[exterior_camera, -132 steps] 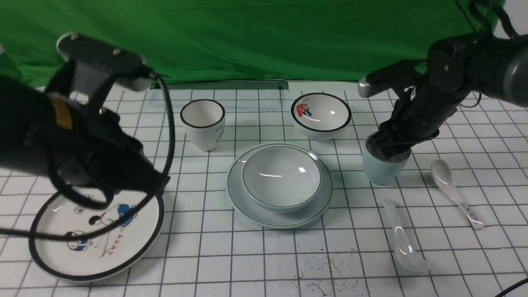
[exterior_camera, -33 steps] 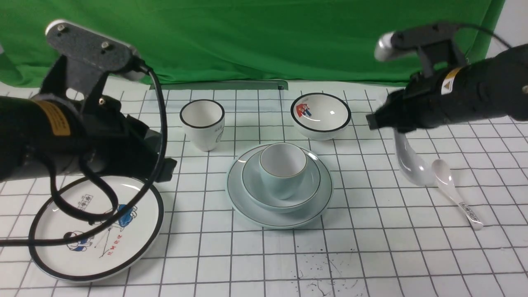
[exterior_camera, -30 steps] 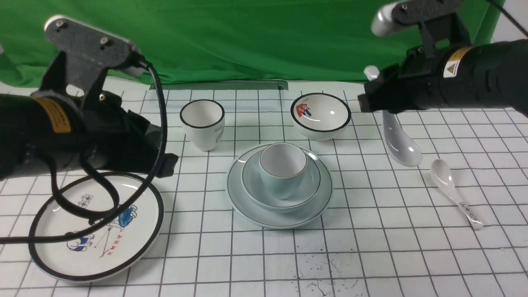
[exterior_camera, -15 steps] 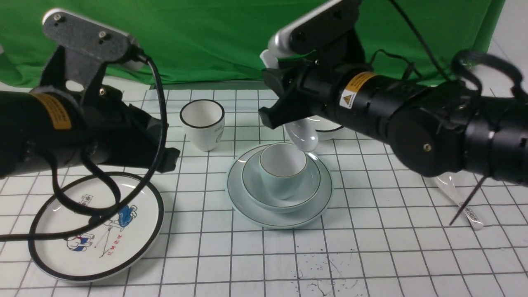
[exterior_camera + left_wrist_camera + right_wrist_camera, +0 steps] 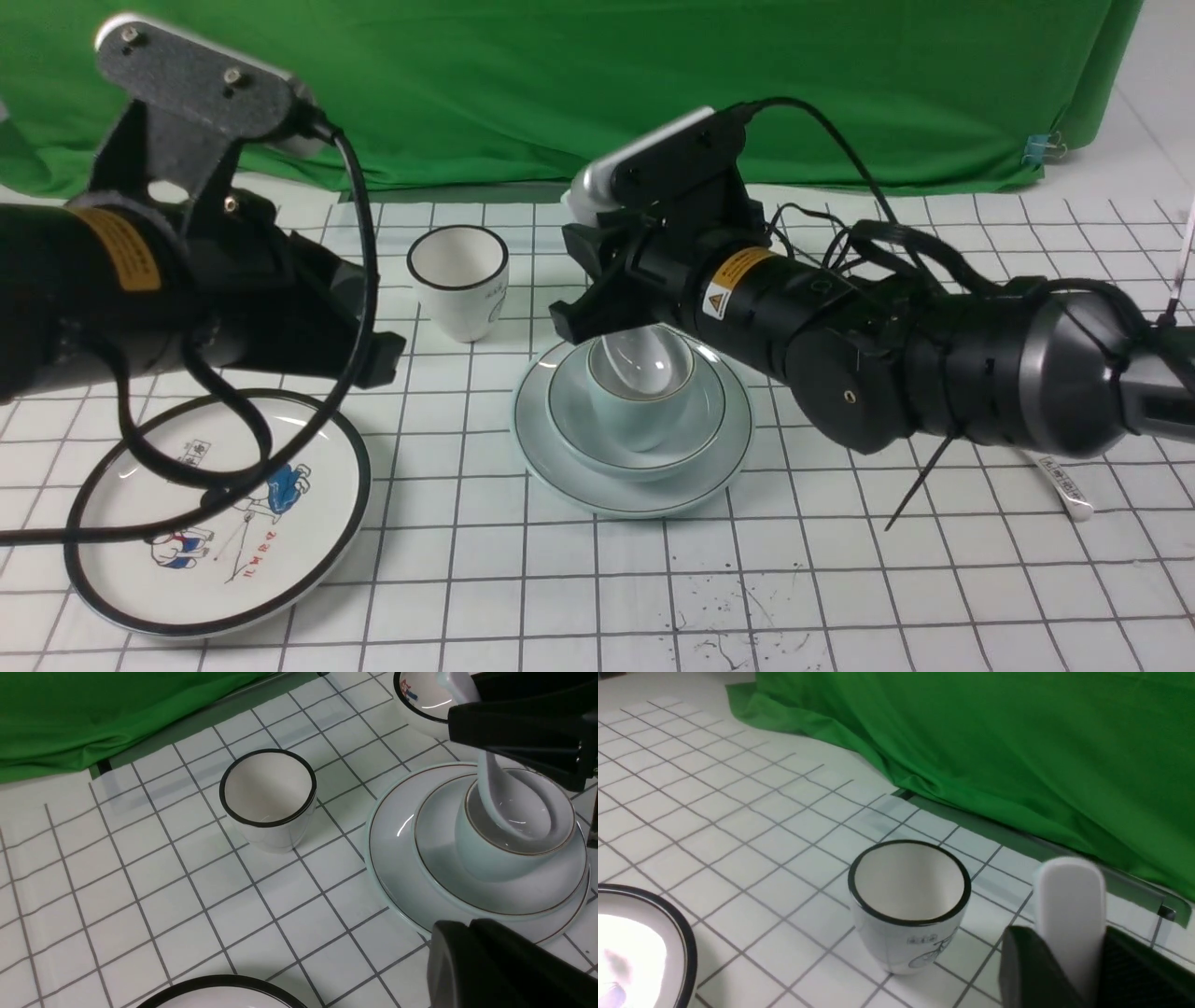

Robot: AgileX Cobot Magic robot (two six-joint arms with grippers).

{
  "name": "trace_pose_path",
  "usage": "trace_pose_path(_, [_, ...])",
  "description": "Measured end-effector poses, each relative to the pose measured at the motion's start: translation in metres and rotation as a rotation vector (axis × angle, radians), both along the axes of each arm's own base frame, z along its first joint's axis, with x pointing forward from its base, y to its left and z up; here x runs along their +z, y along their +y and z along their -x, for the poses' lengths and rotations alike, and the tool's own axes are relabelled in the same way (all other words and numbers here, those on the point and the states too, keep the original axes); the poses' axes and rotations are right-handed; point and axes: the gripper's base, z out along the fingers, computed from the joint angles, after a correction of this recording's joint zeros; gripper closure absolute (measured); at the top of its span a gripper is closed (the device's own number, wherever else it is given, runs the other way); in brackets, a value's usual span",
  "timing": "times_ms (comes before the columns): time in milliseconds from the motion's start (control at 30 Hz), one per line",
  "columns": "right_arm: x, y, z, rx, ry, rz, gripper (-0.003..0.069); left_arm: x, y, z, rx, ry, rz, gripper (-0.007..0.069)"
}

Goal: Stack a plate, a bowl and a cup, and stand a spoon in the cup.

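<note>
The pale plate (image 5: pixel 560 471) lies at the table's middle with the pale bowl (image 5: pixel 571 425) on it and the light-blue cup (image 5: pixel 635 425) standing in the bowl. The plain white spoon (image 5: pixel 642 362) hangs scoop-down inside the cup. My right gripper (image 5: pixel 607 317) is shut on its handle just above the cup's rim; the handle (image 5: pixel 1069 905) shows upright between the two fingers. The left wrist view shows the spoon (image 5: pixel 504 807) resting in the cup (image 5: pixel 481 863). My left gripper (image 5: pixel 467 933) is shut and empty, hovering left of the plate (image 5: pixel 397 858).
A black-rimmed white cup (image 5: pixel 459 280) stands behind and left of the stack. The cartoon plate (image 5: pixel 215 532) lies front left under my left arm. A labelled spoon (image 5: pixel 1064 485) lies at right, mostly behind my right arm. The cartoon bowl (image 5: pixel 420 695) sits behind the stack.
The cup went from the right side into the bowl. My right arm then lifted the plain spoon, carried it left over the stack and lowered its scoop into the cup. The left arm barely moved.
</note>
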Motion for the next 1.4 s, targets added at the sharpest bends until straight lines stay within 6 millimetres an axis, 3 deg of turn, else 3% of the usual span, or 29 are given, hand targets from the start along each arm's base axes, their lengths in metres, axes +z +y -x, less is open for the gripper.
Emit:
trace_pose_path(200, [-0.008,0.001,-0.002,0.001,0.010,0.013,0.0463,0.000,0.000,0.000,-0.001,-0.001,-0.003,0.0656])
trace_pose_path(400, [-0.004,0.000,0.000,0.005,0.006,0.025,0.0307,0.001,0.001,0.002,0.002,-0.002,0.002,0.0656])
trace_pose_path(500, [0.012,-0.005,0.006,0.010,0.019,0.052,0.0308,0.009,0.004,0.010,0.012,-0.012,0.023,0.0656])
trace_pose_path(567, [0.039,-0.013,0.016,0.016,0.003,0.060,0.0365,0.018,0.011,0.025,0.016,-0.033,0.037,0.0656])
trace_pose_path(600, [0.041,-0.014,0.018,0.017,0.007,0.066,0.0372,0.019,0.011,0.027,0.016,-0.037,0.038,0.0656])
trace_pose_path(667, [0.074,-0.025,0.033,0.019,-0.008,0.059,0.0482,0.023,0.021,0.050,0.016,-0.083,0.058,0.0656])
trace_pose_path(767, [0.122,-0.047,0.061,0.025,-0.050,0.048,0.0608,0.013,0.036,0.086,0.017,-0.144,0.088,0.0656])
trace_pose_path(833, [0.147,-0.063,0.082,0.026,-0.091,0.026,0.0643,0.003,0.044,0.106,0.025,-0.174,0.119,0.0656])
trace_pose_path(933, [0.169,-0.089,0.115,0.029,-0.157,0.005,0.0649,-0.012,0.056,0.135,0.040,-0.224,0.181,0.0656])
trace_pose_path(967, [0.169,-0.091,0.117,0.029,-0.161,0.004,0.0648,-0.013,0.056,0.137,0.040,-0.228,0.183,0.0656])
trace_pose_path(1033, [0.174,-0.112,0.144,0.030,-0.204,-0.007,0.0648,-0.024,0.064,0.155,0.043,-0.275,0.216,0.0656])
trace_pose_path(1100, [0.174,-0.119,0.154,0.030,-0.216,-0.012,0.0648,-0.027,0.066,0.161,0.042,-0.294,0.225,0.0655])
trace_pose_path(1133, [0.172,-0.131,0.169,0.029,-0.232,-0.023,0.0648,-0.029,0.069,0.167,0.040,-0.327,0.236,0.0655])
trace_pose_path(1400, [0.168,-0.174,0.224,0.023,-0.315,-0.085,0.0648,-0.026,0.072,0.176,0.036,-0.401,0.266,0.0655])
